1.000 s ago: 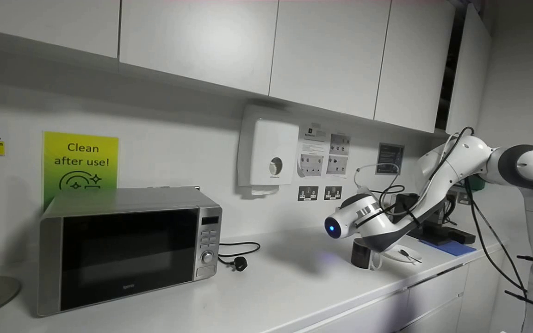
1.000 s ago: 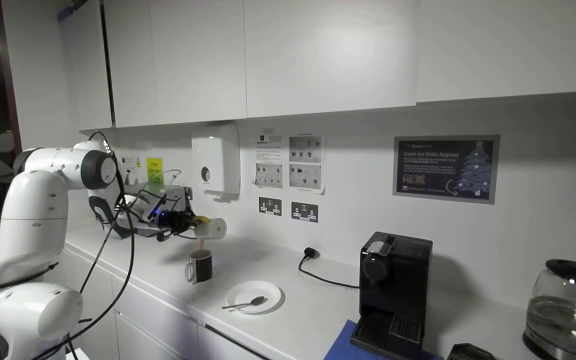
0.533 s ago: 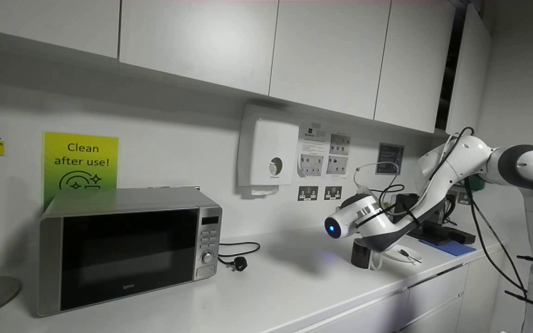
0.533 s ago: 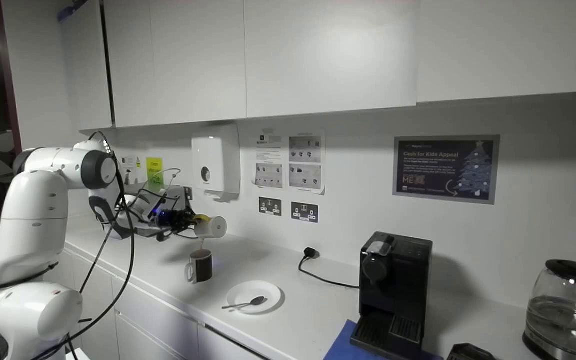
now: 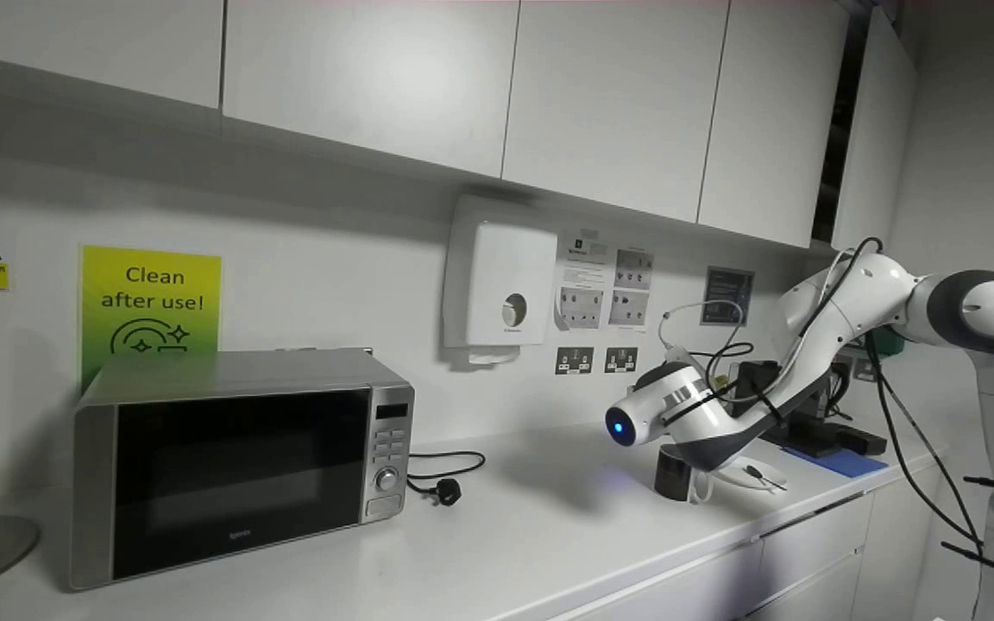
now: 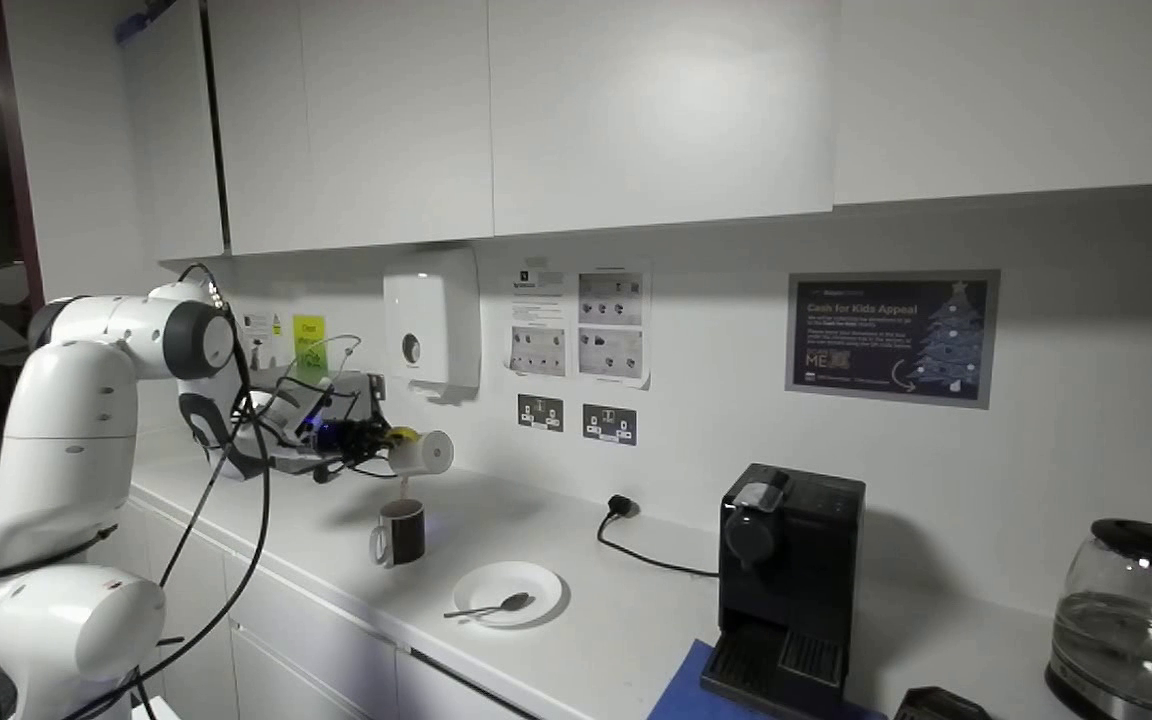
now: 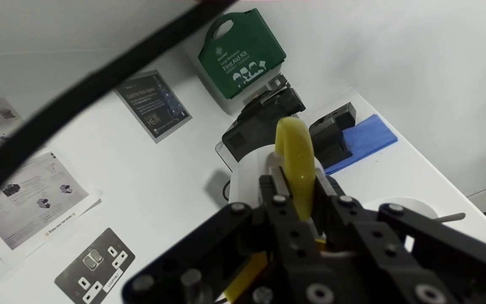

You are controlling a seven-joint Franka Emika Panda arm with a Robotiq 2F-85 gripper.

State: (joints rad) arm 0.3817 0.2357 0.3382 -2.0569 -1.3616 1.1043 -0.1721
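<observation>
Clearest in an exterior view, a white mug [image 6: 423, 454] lies tipped in mid-air, its round base partly towards the camera, and a thin brownish stream [image 6: 403, 488] joins its underside to a dark mug [image 6: 406, 532] standing upright on the counter [image 6: 626, 600]; only from there can the stream be seen. The same picture holds a white plate [image 6: 508, 575] with a teaspoon [image 6: 514, 602] across it, and a lidded glass jug [image 6: 1121, 640]. In an exterior view the arm's wrist [image 5: 657, 410] hides nearly all of the white mug and partly covers the dark one, while a microwave [image 5: 242, 483] shows its whole front. The wrist view alone settles the grip: the gripper [image 7: 301, 185] is clamped from both sides on the white mug's yellow handle [image 7: 300, 152]. Beyond it are a coffee machine [image 7: 249, 131], a blue cloth [image 7: 369, 139] and a green First Aid Kit [image 7: 243, 55] with readable lettering. The arm [image 6: 81, 420] stands upright at its base, bends sharply over at the top and slants down to a wrist held low over the counter, the gripper reaching out roughly level above the dark mug
</observation>
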